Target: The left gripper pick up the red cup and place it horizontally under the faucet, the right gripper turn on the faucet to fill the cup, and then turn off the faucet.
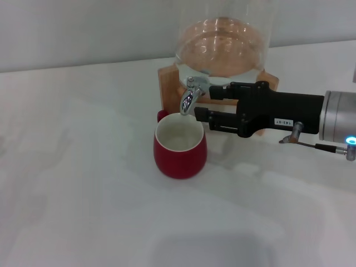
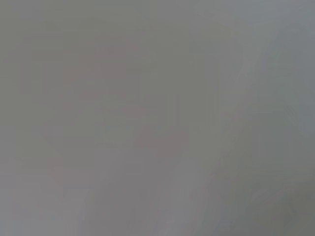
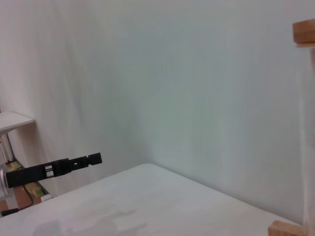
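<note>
My left gripper is out of the head view; its wrist camera shows only a flat grey blur, so I can say nothing of its pose. In the right wrist view a slim black finger (image 3: 54, 167) reaches out far off beyond the table's edge, probably that left claw parked aside, though I cannot tell whether it is spread or closed.

Moving rightward, the red cup (image 1: 179, 148) stands upright on the white table (image 1: 72, 183), mouth up, directly beneath the faucet (image 1: 189, 99), whose spout points down into it. Behind sits the glass dispenser jar (image 1: 222, 47) in its wooden stand (image 1: 168, 86).

My right gripper (image 1: 207, 104) comes in level from the right, fingers pointing left, one jaw above the other, spread. The faucet lies straight ahead of the tips, its lever about level with the upper jaw. I judge this arm alone is placed to work the tap.
</note>
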Robot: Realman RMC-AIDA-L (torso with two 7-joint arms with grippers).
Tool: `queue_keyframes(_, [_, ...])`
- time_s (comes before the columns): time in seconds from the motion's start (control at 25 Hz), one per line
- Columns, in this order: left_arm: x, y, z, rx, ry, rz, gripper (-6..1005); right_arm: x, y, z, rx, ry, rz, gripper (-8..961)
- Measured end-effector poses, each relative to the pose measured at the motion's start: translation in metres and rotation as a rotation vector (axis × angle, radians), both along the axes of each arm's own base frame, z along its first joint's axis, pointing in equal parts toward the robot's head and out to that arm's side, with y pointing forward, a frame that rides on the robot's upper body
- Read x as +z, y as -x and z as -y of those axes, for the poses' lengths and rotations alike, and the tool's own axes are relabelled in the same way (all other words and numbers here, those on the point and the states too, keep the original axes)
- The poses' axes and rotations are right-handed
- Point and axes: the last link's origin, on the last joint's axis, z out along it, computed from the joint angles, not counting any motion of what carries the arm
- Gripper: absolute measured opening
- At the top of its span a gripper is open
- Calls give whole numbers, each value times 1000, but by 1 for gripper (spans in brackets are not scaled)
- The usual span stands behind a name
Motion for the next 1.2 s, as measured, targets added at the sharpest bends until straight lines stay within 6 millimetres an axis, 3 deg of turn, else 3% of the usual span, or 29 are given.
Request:
queue_keyframes(0.72, [0,1,1,3,0,-1,859,5,-2,0,-3,-4,-8,632])
queue_keyframes(0.92, [1,5,1,24,-3,-7,859,24,-7,9,23,23,-56,632])
queue_keyframes(1.2, [1,6,2,32,-3,-8,858,53,-30,9,-56,-67,-57,632])
